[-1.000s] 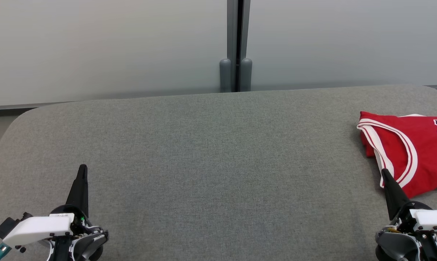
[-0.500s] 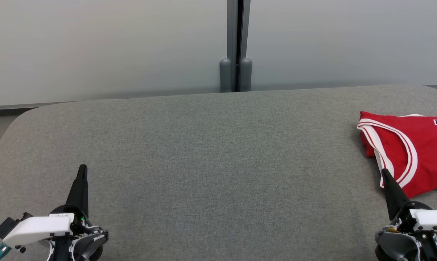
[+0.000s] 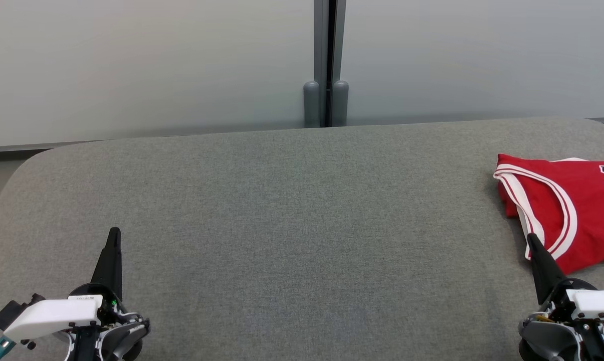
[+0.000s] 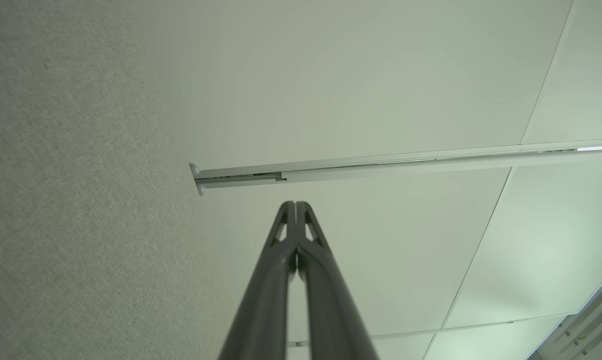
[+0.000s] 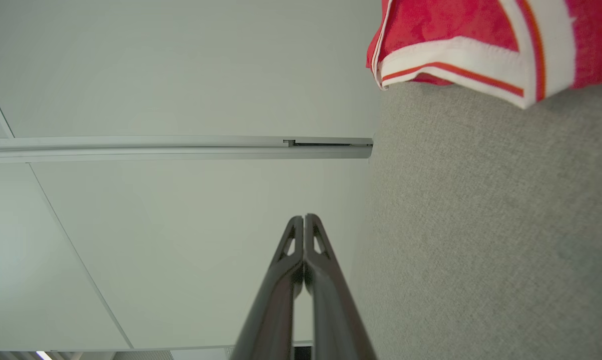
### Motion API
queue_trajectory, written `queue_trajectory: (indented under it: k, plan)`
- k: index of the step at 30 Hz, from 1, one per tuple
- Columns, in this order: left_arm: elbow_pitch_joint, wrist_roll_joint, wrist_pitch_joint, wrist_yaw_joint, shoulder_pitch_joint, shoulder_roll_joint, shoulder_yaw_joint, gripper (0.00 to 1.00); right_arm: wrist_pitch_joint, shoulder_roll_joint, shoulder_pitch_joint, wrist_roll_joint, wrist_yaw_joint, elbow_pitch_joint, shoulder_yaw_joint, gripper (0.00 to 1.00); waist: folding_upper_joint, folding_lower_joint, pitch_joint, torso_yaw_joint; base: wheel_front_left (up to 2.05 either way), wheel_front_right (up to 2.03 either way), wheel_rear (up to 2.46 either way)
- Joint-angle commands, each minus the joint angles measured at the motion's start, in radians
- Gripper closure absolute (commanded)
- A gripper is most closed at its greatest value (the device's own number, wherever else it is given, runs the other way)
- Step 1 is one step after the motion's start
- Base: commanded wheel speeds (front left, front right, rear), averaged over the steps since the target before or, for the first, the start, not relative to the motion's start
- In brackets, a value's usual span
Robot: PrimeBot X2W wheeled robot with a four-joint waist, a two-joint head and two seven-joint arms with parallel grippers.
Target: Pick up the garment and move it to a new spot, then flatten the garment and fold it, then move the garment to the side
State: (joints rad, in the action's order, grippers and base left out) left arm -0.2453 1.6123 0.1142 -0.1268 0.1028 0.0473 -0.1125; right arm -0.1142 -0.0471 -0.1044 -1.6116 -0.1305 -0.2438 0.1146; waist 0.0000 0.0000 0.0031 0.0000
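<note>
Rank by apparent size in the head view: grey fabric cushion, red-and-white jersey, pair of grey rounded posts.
Grey fabric cushion
Red-and-white jersey, cut off at the frame edge
Pair of grey rounded posts, farthest away

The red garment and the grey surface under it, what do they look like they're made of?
The red garment: likely a thin synthetic jersey knit, matte, with sewn white trim; it lies in soft, limp folds. The grey surface: probably woven upholstery fabric over padding, matte and heathered; a fine weave grain shows and its corners are rounded.

Frosted partition panels [image 3: 131,65], a grey post [image 3: 326,60] and an upholstered bench [image 3: 281,225] suggest an office.
</note>
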Motion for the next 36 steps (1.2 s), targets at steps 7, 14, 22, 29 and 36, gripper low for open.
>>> queue_trajectory:
  k: [7,14,22,29,36]
  plan:
    - [-0.001,0.001,0.003,-0.008,0.013,0.006,-0.004,1.0,-0.004,-0.004,-0.008,-0.002,0.0,-0.002,0.001,1.0,0.0,0.0,0.0,0.0,0.0,0.0,0.0]
    - [-0.001,0.001,0.003,-0.007,0.013,0.006,-0.004,1.0,-0.003,-0.004,-0.008,-0.002,0.0,-0.002,0.001,1.0,0.0,0.0,0.0,0.0,0.0,0.0,0.0]
    - [-0.001,0.001,0.003,-0.007,0.013,0.006,-0.004,1.0,-0.003,-0.004,-0.008,-0.002,0.0,-0.002,0.001,1.0,0.0,0.0,0.0,0.0,0.0,0.0,0.0]
    - [-0.001,0.001,0.003,-0.007,0.013,0.006,-0.004,1.0,-0.003,-0.004,-0.008,-0.002,0.0,-0.002,0.001,1.0,0.0,0.0,0.0,0.0,0.0,0.0,0.0]
    - [-0.001,0.001,0.003,-0.008,0.013,0.006,-0.004,1.0,-0.003,-0.005,-0.008,-0.002,0.0,-0.002,0.001,1.0,0.0,0.0,0.0,0.0,0.0,0.0,0.0]
